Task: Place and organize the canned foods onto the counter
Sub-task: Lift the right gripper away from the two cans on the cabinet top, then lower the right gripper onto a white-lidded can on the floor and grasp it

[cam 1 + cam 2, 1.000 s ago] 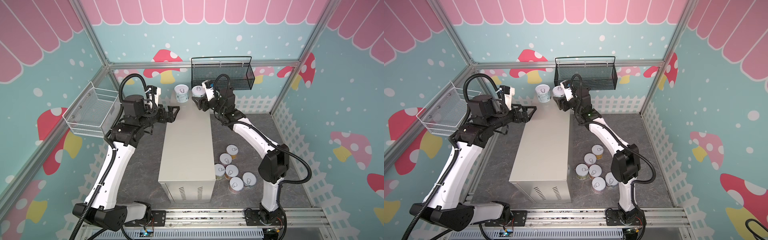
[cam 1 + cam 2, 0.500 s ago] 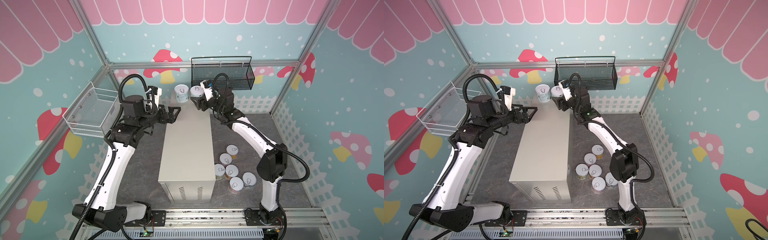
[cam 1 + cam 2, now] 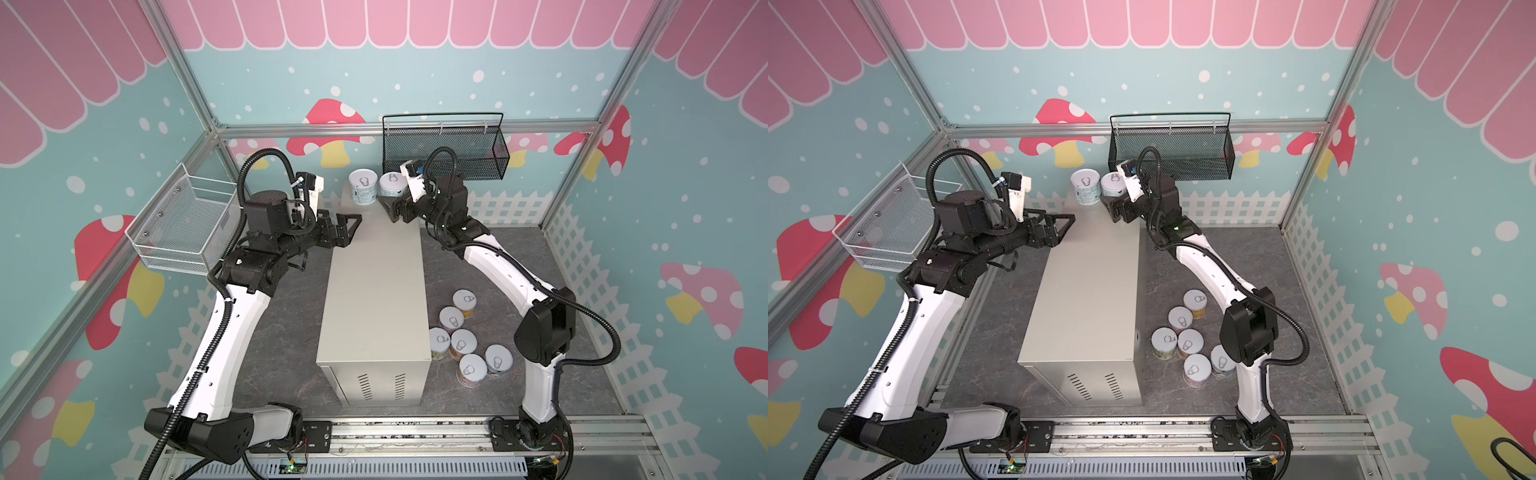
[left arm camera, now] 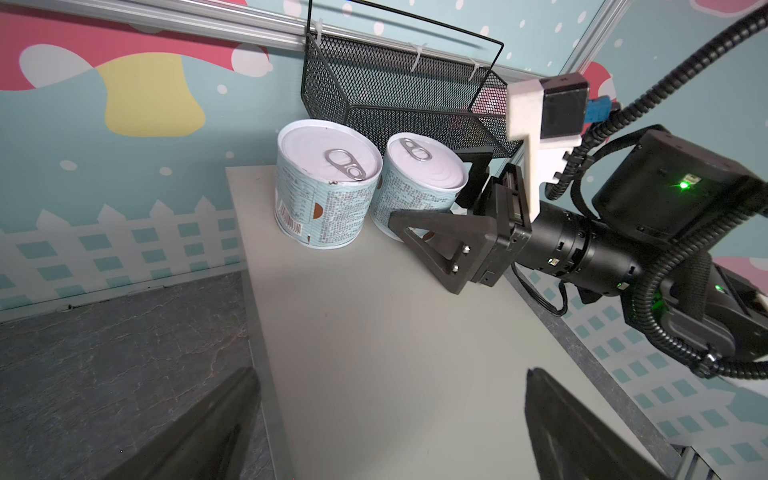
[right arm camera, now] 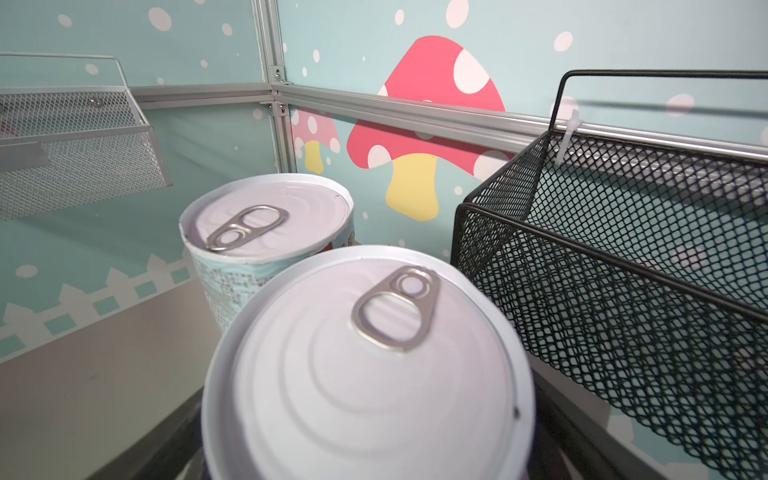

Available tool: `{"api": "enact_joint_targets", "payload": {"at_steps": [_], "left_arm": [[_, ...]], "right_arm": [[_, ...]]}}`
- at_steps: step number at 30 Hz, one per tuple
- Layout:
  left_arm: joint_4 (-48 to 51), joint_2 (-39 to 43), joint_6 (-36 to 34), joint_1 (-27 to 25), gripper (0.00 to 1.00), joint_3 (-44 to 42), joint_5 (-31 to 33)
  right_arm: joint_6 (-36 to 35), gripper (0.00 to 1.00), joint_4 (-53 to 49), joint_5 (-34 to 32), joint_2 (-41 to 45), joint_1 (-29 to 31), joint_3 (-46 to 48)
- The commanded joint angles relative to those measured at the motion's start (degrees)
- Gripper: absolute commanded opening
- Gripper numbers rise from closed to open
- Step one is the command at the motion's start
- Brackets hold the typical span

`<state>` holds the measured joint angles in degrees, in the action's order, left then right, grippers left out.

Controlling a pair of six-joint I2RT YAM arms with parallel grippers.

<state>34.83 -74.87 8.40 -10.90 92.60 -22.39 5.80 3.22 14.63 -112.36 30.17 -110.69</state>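
Two blue-labelled cans stand side by side at the far end of the counter [image 3: 374, 291] [image 3: 1088, 299] [image 4: 374, 332] [image 5: 83, 374]. The left can [image 3: 363, 191] [image 3: 1086, 191] [image 4: 328, 183] [image 5: 270, 224] stands free. My right gripper [image 3: 392, 210] [image 3: 1117, 210] [image 4: 432, 187] [image 5: 370, 436] is open, with one finger on each side of the right can [image 3: 392, 185] [image 3: 1113, 185] [image 4: 419, 174] [image 5: 370, 365]. My left gripper [image 3: 351, 230] [image 3: 1065, 230] [image 4: 390, 374] hovers open and empty over the counter's left edge. Several more cans [image 3: 461, 343] [image 3: 1190, 343] sit on the floor right of the counter.
A black mesh basket [image 3: 444, 153] [image 3: 1171, 153] [image 4: 395, 83] [image 5: 623, 291] hangs on the back wall just behind the right gripper. A white wire basket [image 3: 183, 224] [image 3: 884, 224] [image 5: 75, 145] hangs on the left wall beside the left arm.
The right gripper edged left with the second can, then spread its jaws off it. The left arm has not moved.
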Motion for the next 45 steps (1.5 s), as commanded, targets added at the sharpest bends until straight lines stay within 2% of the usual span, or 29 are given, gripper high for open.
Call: {"api": "enact_joint_targets", "payload": {"at_steps": [1,5,8,15,17,21,25,32,38,45], "left_arm": [[-0.5,1.3,-0.1,-0.1,0.99,-0.2,-0.9],[2.1,1.3,-2.5,-4.0,0.99,1.0,3.5],[5.2,1.2,-4.1,-7.0,0.99,2.4,6.8],[7.4,3.4,-5.3,-11.4,0.99,0.5,9.5],[8.2,3.4,-5.8,-12.3,0.99,0.8,9.7],[8.8,3.9,-5.6,-14.1,0.99,0.7,8.2],[8.8,4.7,-5.4,-14.5,0.99,0.2,7.3],[8.3,5.3,-5.4,-14.6,0.99,-1.0,6.7],[7.9,5.7,-5.3,-14.7,0.99,-1.5,6.5],[7.4,6.1,-5.7,-14.7,0.99,-2.2,7.0]], "right_arm": [[-1.3,0.99,-0.7,-1.2,6.3,0.5,3.6],[-1.2,0.99,-0.1,-3.9,15.3,0.6,12.5],[-1.0,0.99,-2.0,-8.7,23.4,0.5,19.7],[3.3,0.99,-22.0,-23.9,37.1,-0.5,26.8],[6.5,0.99,-27.3,-24.5,39.3,-2.3,28.5],[10.3,0.99,-32.6,-19.6,42.5,-7.1,34.6],[12.1,0.99,-33.1,-16.1,42.8,-10.4,41.5],[14.4,0.99,-26.0,-14.2,38.3,-10.9,52.9],[17.4,0.99,-20.0,-14.0,31.3,-11.0,55.2],[20.5,0.99,-18.1,-20.2,24.1,-11.0,55.4]]}}
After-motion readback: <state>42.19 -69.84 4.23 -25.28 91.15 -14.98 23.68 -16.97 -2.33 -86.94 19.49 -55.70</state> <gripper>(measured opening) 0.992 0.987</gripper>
